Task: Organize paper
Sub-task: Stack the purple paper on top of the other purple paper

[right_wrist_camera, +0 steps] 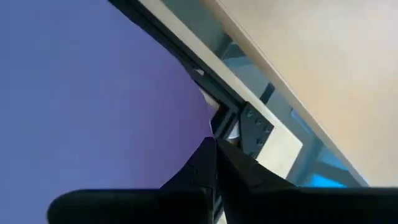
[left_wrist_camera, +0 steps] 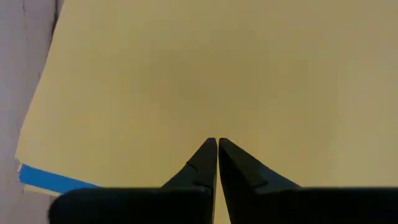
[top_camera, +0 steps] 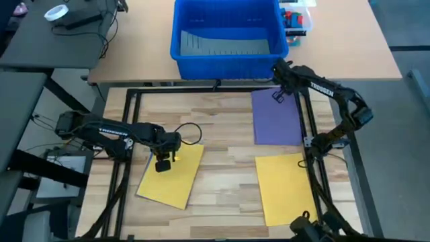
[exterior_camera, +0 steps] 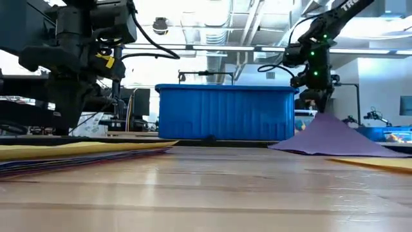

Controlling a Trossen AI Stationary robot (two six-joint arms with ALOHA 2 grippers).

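Note:
A purple sheet of paper (top_camera: 277, 119) lies at the table's far right. My right gripper (top_camera: 279, 94) is shut on its far right corner, which is raised into a peak (exterior_camera: 320, 116) in the low view. At the left lies a stack of paper with a yellow sheet (top_camera: 171, 176) on top. Darker sheets (exterior_camera: 58, 162) and a blue edge (left_wrist_camera: 50, 179) show beneath it. My left gripper (left_wrist_camera: 217, 142) is shut and points down over the yellow sheet's far part. A second yellow sheet (top_camera: 285, 188) lies flat at the near right. My left gripper points its shut fingertips down at the yellow top sheet (left_wrist_camera: 205, 93); whether they touch it I cannot tell. My right gripper pinches the purple sheet's far right corner (right_wrist_camera: 200, 127) between its two fingers, coming from above. That corner is lifted off the table, and the rest of the sheet (exterior_camera: 341, 145) slopes down onto the wood.
A big blue bin (top_camera: 228, 33) stands just beyond the table's far edge, close to my right gripper. A black metal frame (top_camera: 201, 89) runs around the work area. Bare wood (top_camera: 225, 168) lies between the left stack and the right sheets.

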